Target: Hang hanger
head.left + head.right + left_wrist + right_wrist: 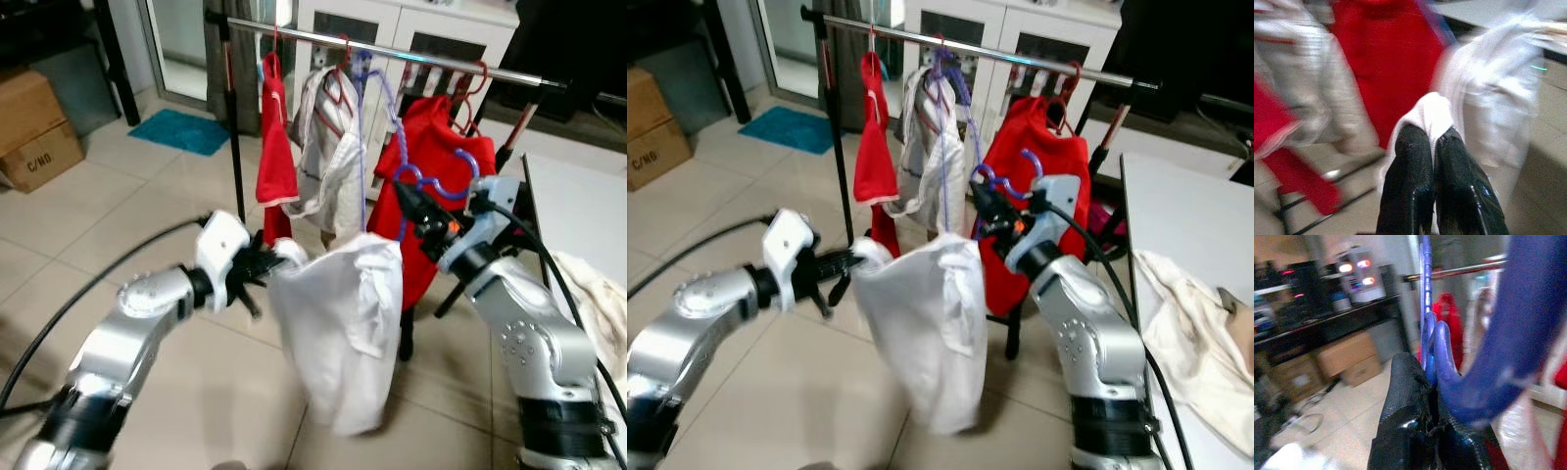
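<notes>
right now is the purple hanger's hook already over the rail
No, the purple hanger sits low in the right gripper, its hook well below the rail.

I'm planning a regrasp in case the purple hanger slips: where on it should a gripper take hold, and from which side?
Judging by its pose, grip the purple hanger at the curved shoulder beside its neck, where the right gripper is shut on it now, coming from the robot's side of the rail. That curve sits bare above the white garment, and the hook stays free.

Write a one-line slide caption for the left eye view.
Right claw lifts a purple hanger toward the rail while the left claw pinches the white garment hanging below.
</notes>
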Robot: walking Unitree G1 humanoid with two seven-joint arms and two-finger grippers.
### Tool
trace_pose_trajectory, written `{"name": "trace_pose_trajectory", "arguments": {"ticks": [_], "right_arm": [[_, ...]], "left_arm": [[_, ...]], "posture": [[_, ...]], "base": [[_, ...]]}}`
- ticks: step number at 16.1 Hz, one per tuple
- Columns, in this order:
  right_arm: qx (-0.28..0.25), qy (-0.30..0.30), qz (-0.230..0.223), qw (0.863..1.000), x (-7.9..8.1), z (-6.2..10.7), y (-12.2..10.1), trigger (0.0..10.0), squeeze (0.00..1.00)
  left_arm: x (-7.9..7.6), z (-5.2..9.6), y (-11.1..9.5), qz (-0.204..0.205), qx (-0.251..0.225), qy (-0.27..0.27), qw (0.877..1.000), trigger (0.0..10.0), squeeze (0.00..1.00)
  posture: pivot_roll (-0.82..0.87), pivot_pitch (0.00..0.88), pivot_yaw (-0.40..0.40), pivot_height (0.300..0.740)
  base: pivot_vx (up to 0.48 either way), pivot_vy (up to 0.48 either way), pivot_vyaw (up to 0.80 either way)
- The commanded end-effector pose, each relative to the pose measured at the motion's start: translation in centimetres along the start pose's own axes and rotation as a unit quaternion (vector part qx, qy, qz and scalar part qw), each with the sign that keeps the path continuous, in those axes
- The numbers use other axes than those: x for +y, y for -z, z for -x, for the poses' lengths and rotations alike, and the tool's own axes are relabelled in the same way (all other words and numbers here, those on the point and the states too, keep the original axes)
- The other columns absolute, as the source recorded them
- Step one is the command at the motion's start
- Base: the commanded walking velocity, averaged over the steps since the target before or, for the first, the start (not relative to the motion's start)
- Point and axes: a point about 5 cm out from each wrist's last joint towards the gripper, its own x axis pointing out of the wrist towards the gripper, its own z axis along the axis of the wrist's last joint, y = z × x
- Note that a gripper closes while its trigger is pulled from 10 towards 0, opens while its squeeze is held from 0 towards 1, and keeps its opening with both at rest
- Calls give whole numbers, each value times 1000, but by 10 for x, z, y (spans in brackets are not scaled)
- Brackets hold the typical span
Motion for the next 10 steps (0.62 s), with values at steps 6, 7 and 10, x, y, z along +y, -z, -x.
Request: {"name": "trace_pose_trajectory", "arguments": {"ticks": [6, 7, 10], "right_arm": [[-57, 119, -20, 991, -29, -3, -17, 0, 0], [-67, 126, -43, 989, -31, -4, -18, 0, 0], [-103, 113, -108, 982, -27, -10, -26, 0, 0]], "left_arm": [[-42, 40, 4, 70, 29, 112, 991, 0, 0], [-47, 45, 3, 99, 19, 122, 987, 0, 0], [-36, 46, 3, 80, 10, 59, 995, 0, 0]], "posture": [[69, 0, -80, 740], [73, 0, -78, 740], [60, 0, -63, 740]], "base": [[0, 0, 0], [0, 0, 0], [0, 0, 0]]}}
